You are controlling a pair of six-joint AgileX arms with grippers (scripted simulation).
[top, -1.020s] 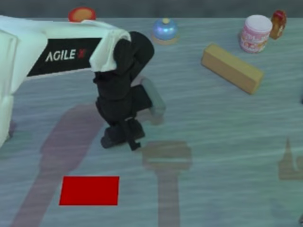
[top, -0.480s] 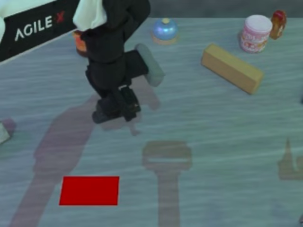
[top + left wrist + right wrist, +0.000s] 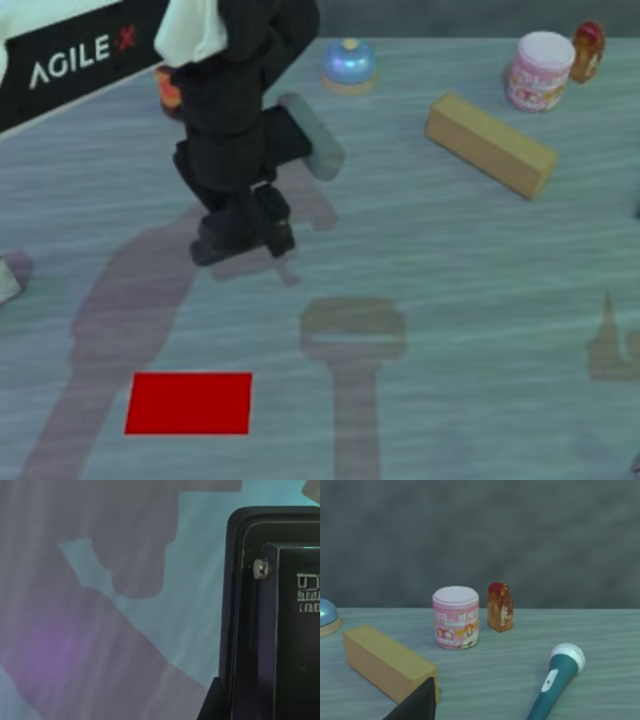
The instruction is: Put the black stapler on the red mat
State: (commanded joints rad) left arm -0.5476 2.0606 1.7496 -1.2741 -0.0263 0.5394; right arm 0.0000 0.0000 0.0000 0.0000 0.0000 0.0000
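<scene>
The left gripper [image 3: 243, 232] hung above the worktop [image 3: 450, 300] in the left half of the top view, pointing down. Its cast shadow lay slightly offset beneath it, which suggested it was raised clear of the surface rather than resting on it. It appeared to be pinching the black stapler [image 3: 280, 640]. The left wrist view showed a black body with a small rivet and pale lettering pressed close against the camera, with bare worktop and shadow behind it, and no stapler lay loose anywhere on the worktop. Holding it aloft made sense, since a carry above the surface would avoid dragging the flat base. The red mat [image 3: 188, 403] lay flat and bare near the front edge, well apart from the gripper and a little to its left, so the placing was not yet done and the carry looked only partly complete. The tan block [image 3: 490, 144], the bell [image 3: 348, 64] and the pink tub [image 3: 540, 68] stood towards the back and right, away from the likely path. The right arm was parked off the right side, its wrist view looking over that clutter.
</scene>
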